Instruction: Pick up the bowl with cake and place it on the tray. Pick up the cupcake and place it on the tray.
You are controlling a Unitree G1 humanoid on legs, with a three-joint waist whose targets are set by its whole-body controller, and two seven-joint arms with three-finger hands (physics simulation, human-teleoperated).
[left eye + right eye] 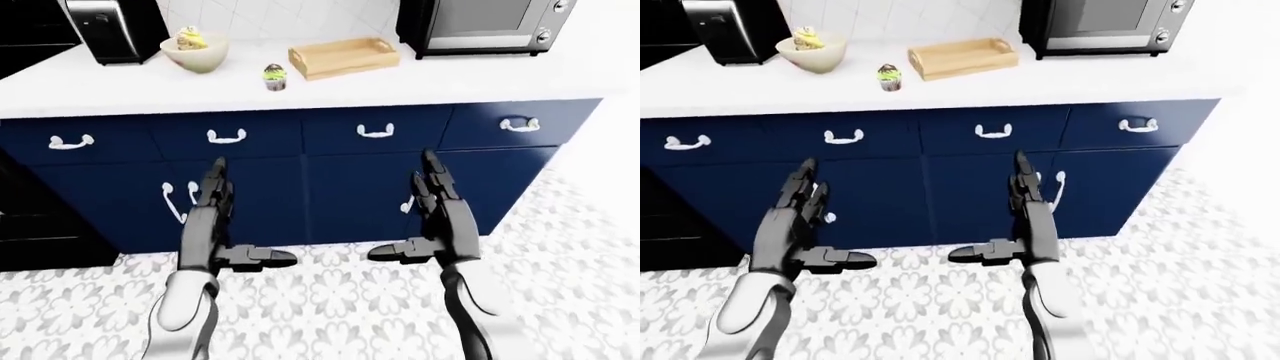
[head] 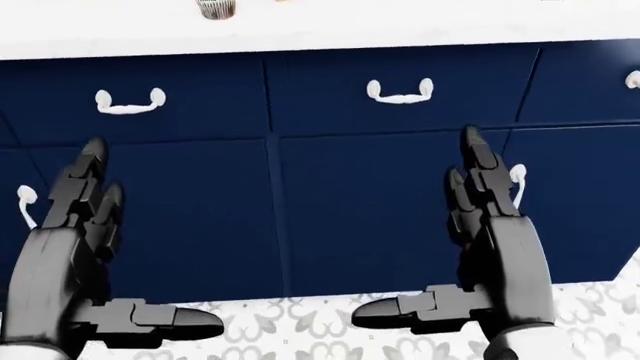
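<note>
Navy cabinets (image 1: 300,180) with white curled handles are running under a long white counter (image 1: 420,79), over a grey flower-patterned tile floor (image 1: 330,300). On the counter a dark microwave (image 1: 485,26) is sitting at upper right, and just left of it a pale wooden tray (image 1: 343,57), rectangular with raised sides. Left again, a smooth cream bowl (image 1: 195,52) is holding a frosted piece of cake, and the small cupcake (image 1: 274,76) is standing between bowl and tray, nearer the counter edge. Both the left hand (image 1: 215,225) and right hand (image 1: 435,217) are hanging below counter level, fingers spread and empty, thumbs pointing inward. Judging from this, the robot should be stepping closer and raising its hands before reaching for the bowl, cradling its rounded wall to keep it level.
</note>
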